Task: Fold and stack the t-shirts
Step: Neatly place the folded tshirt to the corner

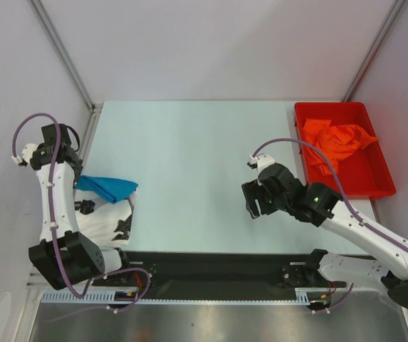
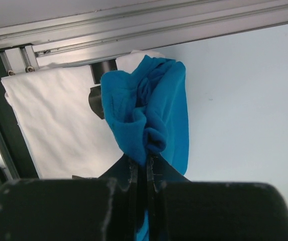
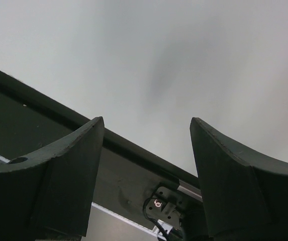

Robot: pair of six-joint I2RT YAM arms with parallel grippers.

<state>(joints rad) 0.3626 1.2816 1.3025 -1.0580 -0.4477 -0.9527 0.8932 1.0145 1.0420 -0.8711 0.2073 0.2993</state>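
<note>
The bright blue t-shirt [image 1: 108, 187] hangs bunched over the white t-shirt with black blotches [image 1: 111, 221], which lies folded at the table's near left edge. My left gripper [image 1: 82, 185] is shut on a fold of the blue shirt. In the left wrist view the gripper [image 2: 146, 161] pinches the blue cloth [image 2: 149, 105] above the white shirt [image 2: 58, 125]. The orange t-shirt [image 1: 335, 141] lies crumpled in the red bin [image 1: 332, 107]. My right gripper [image 1: 255, 201] hovers open over the table's middle right. In its wrist view the right gripper [image 3: 146, 125] has nothing between its fingers.
The red bin stands at the back right corner. A black strip and metal rail [image 1: 211, 267] run along the near table edge, beside the arm bases. Enclosure walls with metal posts [image 1: 65, 53] close in the left and right sides.
</note>
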